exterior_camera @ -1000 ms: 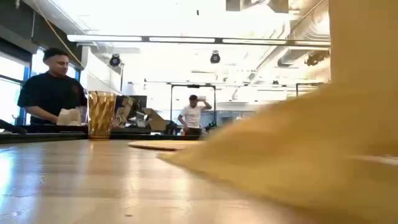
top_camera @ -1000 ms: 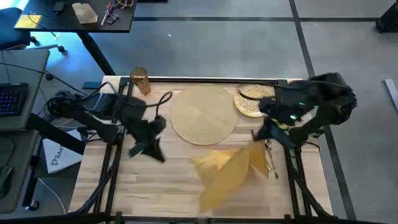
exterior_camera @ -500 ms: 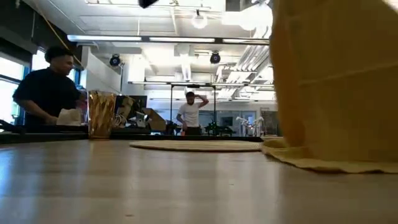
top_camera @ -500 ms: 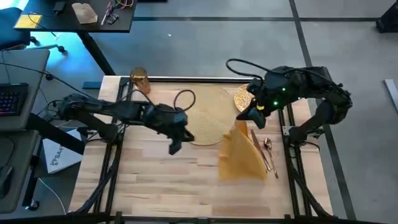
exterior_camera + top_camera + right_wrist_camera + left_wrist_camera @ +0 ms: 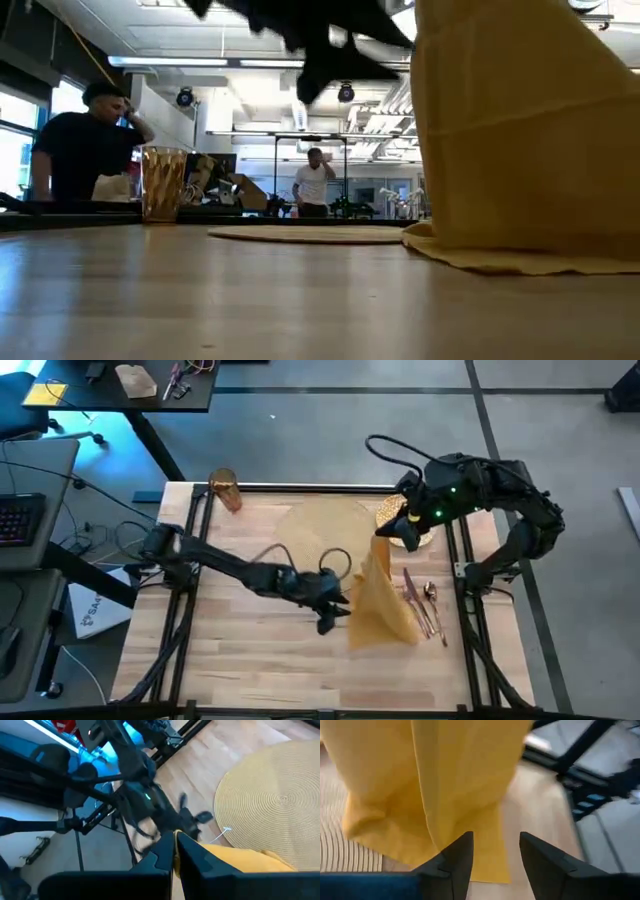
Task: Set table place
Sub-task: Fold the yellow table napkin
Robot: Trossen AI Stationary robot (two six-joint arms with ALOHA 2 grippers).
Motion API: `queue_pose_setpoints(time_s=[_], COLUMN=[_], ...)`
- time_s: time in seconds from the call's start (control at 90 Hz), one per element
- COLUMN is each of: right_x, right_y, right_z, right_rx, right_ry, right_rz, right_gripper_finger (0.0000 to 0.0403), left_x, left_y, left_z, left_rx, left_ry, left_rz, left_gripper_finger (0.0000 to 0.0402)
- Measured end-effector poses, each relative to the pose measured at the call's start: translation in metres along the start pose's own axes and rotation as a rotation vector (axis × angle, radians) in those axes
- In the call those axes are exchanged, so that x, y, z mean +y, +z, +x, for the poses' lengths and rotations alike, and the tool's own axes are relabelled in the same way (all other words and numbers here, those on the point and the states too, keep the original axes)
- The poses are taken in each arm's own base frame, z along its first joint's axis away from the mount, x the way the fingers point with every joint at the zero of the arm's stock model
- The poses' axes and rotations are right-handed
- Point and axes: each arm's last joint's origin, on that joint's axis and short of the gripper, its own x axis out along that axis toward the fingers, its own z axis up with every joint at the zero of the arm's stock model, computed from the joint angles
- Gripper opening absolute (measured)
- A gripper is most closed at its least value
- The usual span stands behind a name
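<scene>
While the right gripper (image 5: 385,543) pinches the yellow napkin (image 5: 380,605) by its top, the cloth hangs onto the table (image 5: 250,650). Fingers spread, the left gripper (image 5: 335,615) sits just beside it.

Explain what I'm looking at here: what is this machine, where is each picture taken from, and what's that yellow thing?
Two dark robot arms work at a wooden table. One picture looks down from above, one looks level across the tabletop, and two come from cameras on the wrists. The right gripper has its fingers pinched on a yellow napkin, holding it up so its lower edge drapes on the table. The left gripper, fingers open, reaches toward the napkin. Also on the table: a woven placemat, a gold plate, cutlery and an amber cup.
</scene>
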Motion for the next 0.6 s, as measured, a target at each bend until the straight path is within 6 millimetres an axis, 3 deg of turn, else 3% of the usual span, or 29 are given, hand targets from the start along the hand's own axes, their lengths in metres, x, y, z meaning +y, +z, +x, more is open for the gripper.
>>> queue_pose_setpoints(time_s=[0.2,0.389,0.6], right_x=[-0.001,-0.001,-0.001], right_y=[-0.001,-0.002,-0.003], right_z=[0.000,0.000,-0.002], right_rx=[0.036,0.042,0.061], right_ry=[0.025,0.028,0.042], right_rz=[-0.051,-0.077,-0.077], right_gripper_finger=[0.0000,0.0000,0.0000], left_x=[0.009,0.013,0.011], left_y=[-0.034,-0.050,-0.045], left_z=[0.037,0.069,0.078], left_rx=[0.035,-0.046,0.003], left_ry=[0.061,0.036,0.121], left_rz=[-0.082,-0.032,-0.042], left_gripper_finger=[0.0147,0.0147,0.0147])
